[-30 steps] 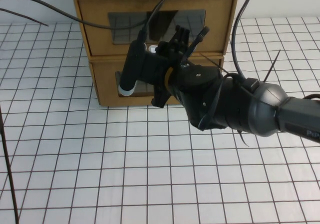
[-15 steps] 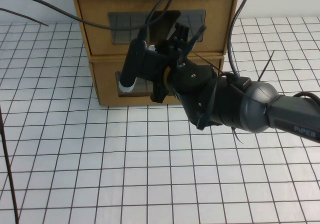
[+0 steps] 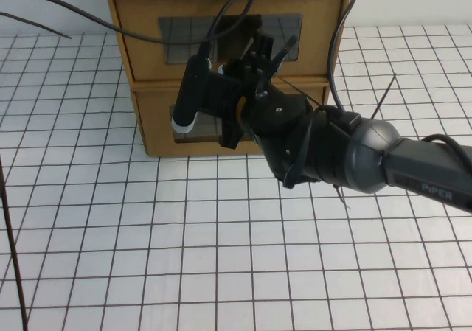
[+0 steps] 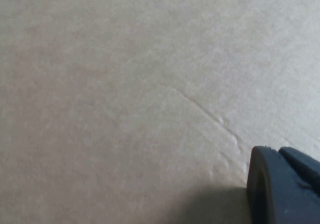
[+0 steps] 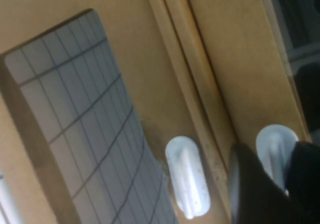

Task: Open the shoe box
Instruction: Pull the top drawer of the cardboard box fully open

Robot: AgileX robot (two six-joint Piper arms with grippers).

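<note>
Right gripper (image 3: 265, 54) at shoe box (image 3: 147, 21) front, jaws apart astride white handle (image 5: 274, 146); left gripper (image 4: 285, 186) faces tan surface (image 4: 125, 84).

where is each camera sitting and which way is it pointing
High view: raised on the robot's own side, angled down at the gridded table and two stacked shoe boxes; the right arm reaches in, right gripper at the box fronts; no left arm shows.
Left wrist view: on the left wrist, close against a plain tan surface; only a corner of the left gripper shows.
Right wrist view: on the right wrist, facing the box fronts; the open right gripper straddles a white handle, a second handle alongside.
Shared: high and right wrist views both show the box fronts.
</note>
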